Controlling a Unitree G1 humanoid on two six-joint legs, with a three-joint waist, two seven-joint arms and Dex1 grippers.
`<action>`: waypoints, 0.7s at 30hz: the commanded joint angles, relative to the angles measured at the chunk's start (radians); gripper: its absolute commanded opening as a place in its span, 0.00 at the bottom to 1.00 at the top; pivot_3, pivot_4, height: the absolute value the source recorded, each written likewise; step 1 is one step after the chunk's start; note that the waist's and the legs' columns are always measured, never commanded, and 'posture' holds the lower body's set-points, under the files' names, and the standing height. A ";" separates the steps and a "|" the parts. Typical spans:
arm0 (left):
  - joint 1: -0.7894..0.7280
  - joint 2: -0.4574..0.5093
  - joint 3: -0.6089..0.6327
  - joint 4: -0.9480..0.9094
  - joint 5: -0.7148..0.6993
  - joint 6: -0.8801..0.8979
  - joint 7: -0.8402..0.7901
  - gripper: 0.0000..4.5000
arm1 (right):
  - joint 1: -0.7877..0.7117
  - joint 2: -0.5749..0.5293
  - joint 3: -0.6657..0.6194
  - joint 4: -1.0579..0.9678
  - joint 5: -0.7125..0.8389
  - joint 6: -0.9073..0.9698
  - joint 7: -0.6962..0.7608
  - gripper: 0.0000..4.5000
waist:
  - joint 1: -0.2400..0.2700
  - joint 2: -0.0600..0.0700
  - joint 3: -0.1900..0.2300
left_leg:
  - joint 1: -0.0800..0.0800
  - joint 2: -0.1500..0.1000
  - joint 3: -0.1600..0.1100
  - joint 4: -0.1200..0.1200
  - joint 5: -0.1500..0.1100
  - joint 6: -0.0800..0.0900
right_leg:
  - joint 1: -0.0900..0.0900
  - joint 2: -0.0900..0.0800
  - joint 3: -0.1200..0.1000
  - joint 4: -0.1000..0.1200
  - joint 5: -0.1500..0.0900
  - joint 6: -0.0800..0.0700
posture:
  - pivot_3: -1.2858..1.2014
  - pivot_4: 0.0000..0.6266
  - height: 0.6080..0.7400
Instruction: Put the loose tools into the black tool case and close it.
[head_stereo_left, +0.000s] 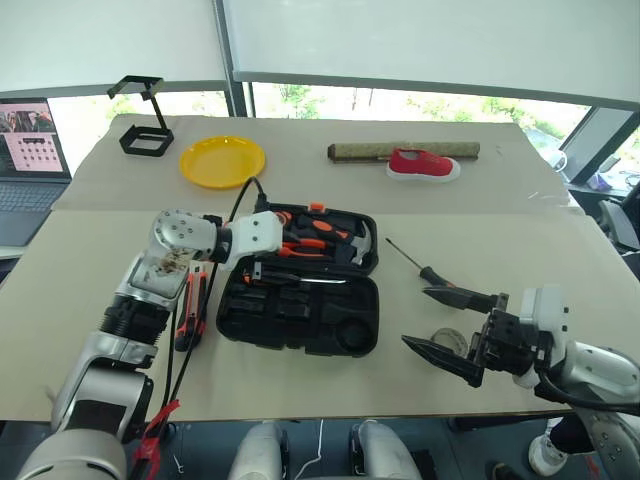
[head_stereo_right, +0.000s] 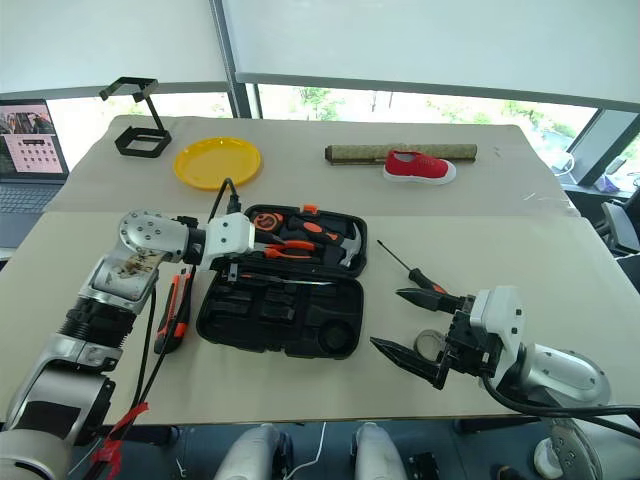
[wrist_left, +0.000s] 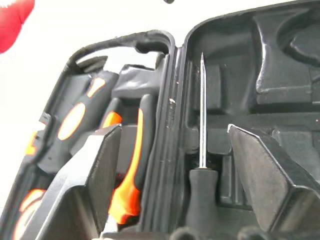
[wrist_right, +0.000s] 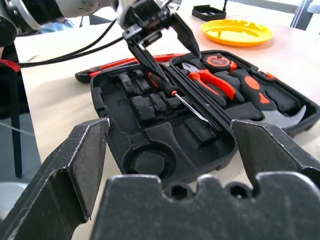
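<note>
- I see the black tool case (head_stereo_left: 300, 305) lying open flat in the middle of the worktop (head_stereo_left: 480, 230), its near half showing moulded slots, its far half holding orange-handled pliers (wrist_right: 212, 80), a hammer (head_stereo_left: 362, 243) and a round tape measure (wrist_right: 216, 61).
- My left claw (wrist_right: 162, 47) hangs over the case near the hinge line, its fingers parted and gripping nothing.
- One screwdriver (wrist_left: 201, 150) lies in a slot in the near half, directly below that claw, between its two fingers but clear of both.
- My right claw (head_stereo_left: 450, 322) is held level above the worktop to the right of the case, jaws spread wide and empty.
- A second screwdriver (head_stereo_left: 420, 266) lies loose on the worktop, right of the case and just beyond my right claw.
- The orange-black utility knife (head_stereo_left: 190, 310) lies on the worktop just beside the case's left edge, under my left forearm.
- Something small and roundish (head_stereo_right: 430, 345) sits on the worktop between the right claw's fingers; I cannot tell what it is.
- Further back sit a yellow plate (head_stereo_left: 222, 160), a black wire-frame stand (head_stereo_left: 145, 125) and a red shoe (head_stereo_left: 423, 164).
</note>
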 joint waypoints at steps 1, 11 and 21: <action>0.027 -0.015 0.047 0.093 -0.044 -0.018 0.021 0.43 | -0.006 0.023 -0.033 -0.006 0.015 -0.044 -0.001 1.00 | -0.001 0.000 0.000 | 0.000 0.000 0.000 0.000 0.000 0.000 | 0.000 0.000 0.000 0.000 0.000 0.000 | 0.52 0.24 1.00; 0.066 -0.043 0.004 0.136 0.005 0.016 0.081 0.02 | -0.018 0.024 -0.035 0.019 0.006 -0.056 0.017 1.00 | 0.004 0.000 0.000 | 0.000 0.000 0.000 0.001 0.000 0.000 | 0.001 -0.001 -0.001 0.000 0.000 0.000 | 0.52 0.24 1.00; 0.160 -0.048 -0.038 0.050 0.043 0.132 0.145 0.02 | -0.034 0.027 -0.023 0.034 -0.001 -0.066 0.020 1.00 | 0.007 0.007 -0.006 | 0.004 0.000 0.000 0.001 0.000 0.000 | 0.005 -0.001 0.000 0.000 0.000 0.000 | 0.52 0.24 1.00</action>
